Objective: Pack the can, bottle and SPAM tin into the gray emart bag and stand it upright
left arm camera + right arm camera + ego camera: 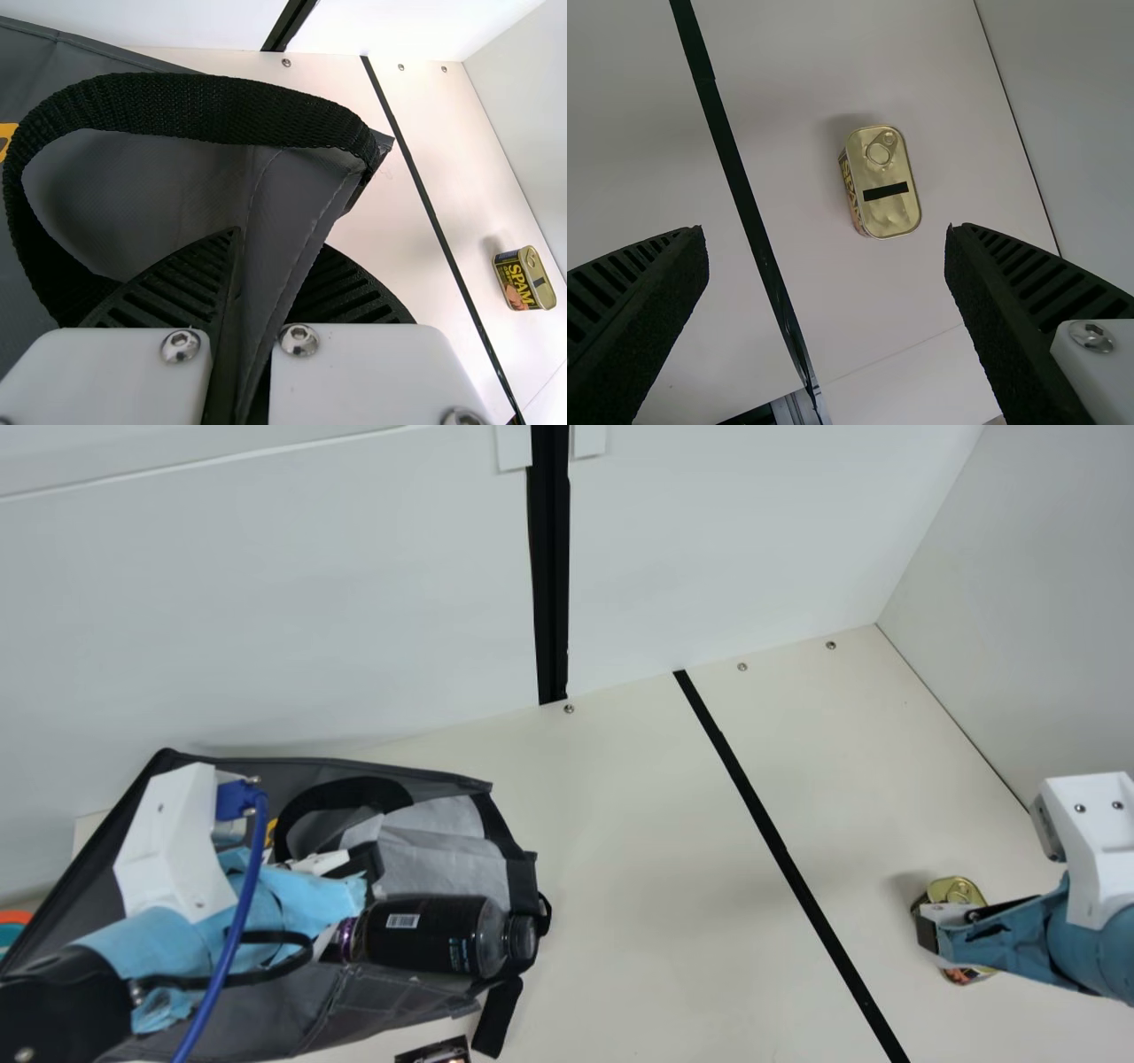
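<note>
Left gripper (356,868): clenched on a fold of the gray bag (443,859), black bottle (425,934) on its side there. Right gripper (930,932): my fingers spread above the SPAM tin (884,181), upright on the table (638,886).

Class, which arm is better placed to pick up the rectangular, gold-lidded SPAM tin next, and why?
Probably the right. The black right claw hovers open over the tin, while the black left claw pinches the gray fabric bag, well away from it.
</note>
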Available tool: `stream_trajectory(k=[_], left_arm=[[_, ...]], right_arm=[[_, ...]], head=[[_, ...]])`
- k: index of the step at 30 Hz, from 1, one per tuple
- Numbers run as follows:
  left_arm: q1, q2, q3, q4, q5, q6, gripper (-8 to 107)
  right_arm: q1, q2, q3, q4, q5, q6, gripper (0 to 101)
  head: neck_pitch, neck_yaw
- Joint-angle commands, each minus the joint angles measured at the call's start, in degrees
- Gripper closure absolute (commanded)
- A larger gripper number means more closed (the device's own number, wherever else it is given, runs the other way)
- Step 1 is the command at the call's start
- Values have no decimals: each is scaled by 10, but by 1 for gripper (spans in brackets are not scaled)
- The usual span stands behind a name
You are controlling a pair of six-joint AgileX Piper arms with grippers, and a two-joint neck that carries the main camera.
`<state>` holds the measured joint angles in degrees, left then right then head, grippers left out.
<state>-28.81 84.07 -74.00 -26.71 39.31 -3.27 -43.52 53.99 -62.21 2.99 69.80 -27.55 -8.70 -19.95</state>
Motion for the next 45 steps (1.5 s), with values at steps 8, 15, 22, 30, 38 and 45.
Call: stream_trajectory(k=[8,15,22,30,38,45], left_arm=[[0,0,0,0,0,0,107],[0,0,0,0,0,0,107],[0,0,0,0,0,0,107],[0,0,0,0,0,0,107],[0,0,0,0,0,0,107],[0,0,0,0,0,0,107]], right_arm=[[-42,28,2,28,1,-53,6],[-78,52,2,49,1,-99,6],[-117,77,2,70,1,-149,6],[-158,108,3,93,1,-208,6],[-185,140,3,109,1,-258,6],[-197,166,2,117,1,-291,6]], head=[[-13,0],[-13,0],[-13,0],[-13,0],[-13,0],[-13,0]])
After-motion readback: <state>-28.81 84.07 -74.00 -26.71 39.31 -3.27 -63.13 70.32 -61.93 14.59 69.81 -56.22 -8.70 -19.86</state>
